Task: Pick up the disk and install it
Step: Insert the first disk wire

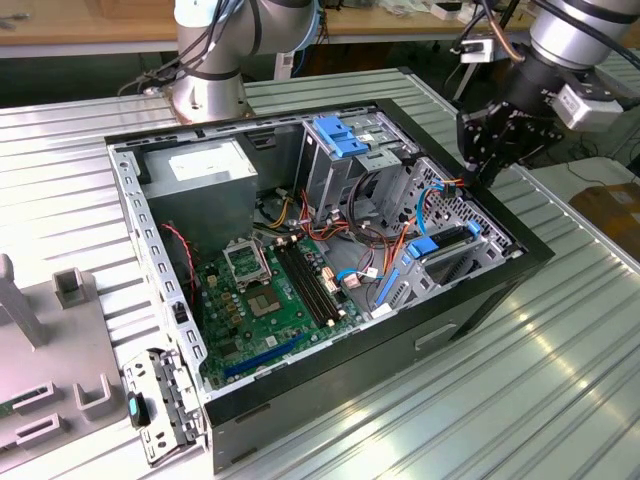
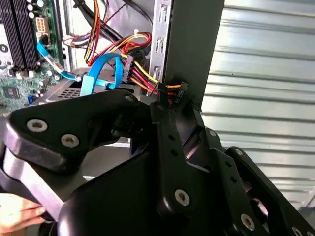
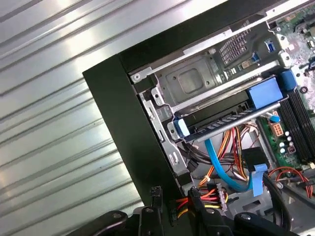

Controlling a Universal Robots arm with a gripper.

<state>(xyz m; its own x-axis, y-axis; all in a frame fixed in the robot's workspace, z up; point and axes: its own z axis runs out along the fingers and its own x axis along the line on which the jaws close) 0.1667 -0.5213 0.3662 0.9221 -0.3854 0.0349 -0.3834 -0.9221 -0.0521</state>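
Disk inside the case by its rim, tool close above

From my station I can't read a single word or number in any of these views. The white rectangular paper label on top of the grey metal power-supply box carries print too small for me to make out in the exterior view. The fine white markings on the green printed circuit board lying in the open computer case are just as illegible.
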